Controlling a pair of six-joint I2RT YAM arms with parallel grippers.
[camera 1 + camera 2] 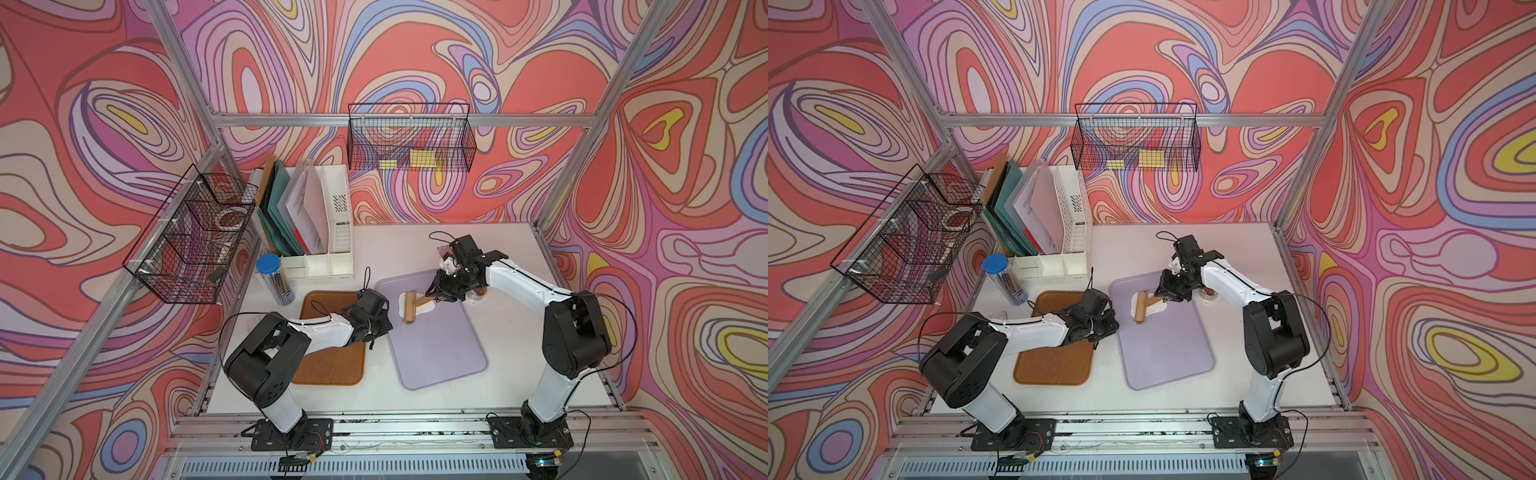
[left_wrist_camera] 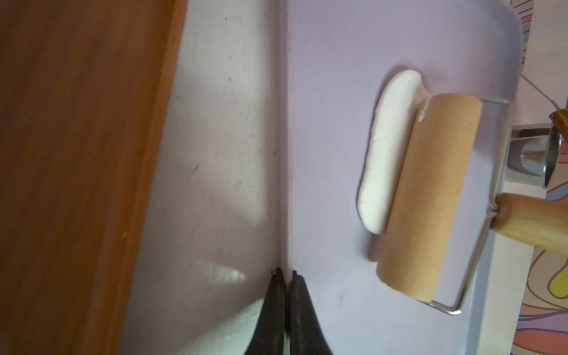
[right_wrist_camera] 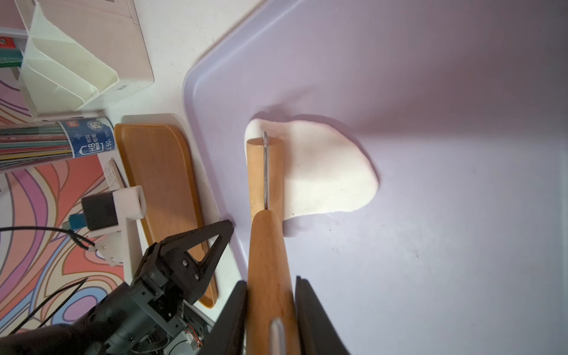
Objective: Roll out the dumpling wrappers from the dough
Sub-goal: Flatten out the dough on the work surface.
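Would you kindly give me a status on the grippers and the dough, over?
Right gripper shut on roller. Left gripper shut on lavender tray edge. Roller on dough, partly flattened. Steel cup off tray, not obstructing.

Matt dough; wooden roller; smooth plastic tray.

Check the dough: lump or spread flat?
Spread flat: the dough is a thin irregular sheet on the purple tray, partly under the wooden roller.
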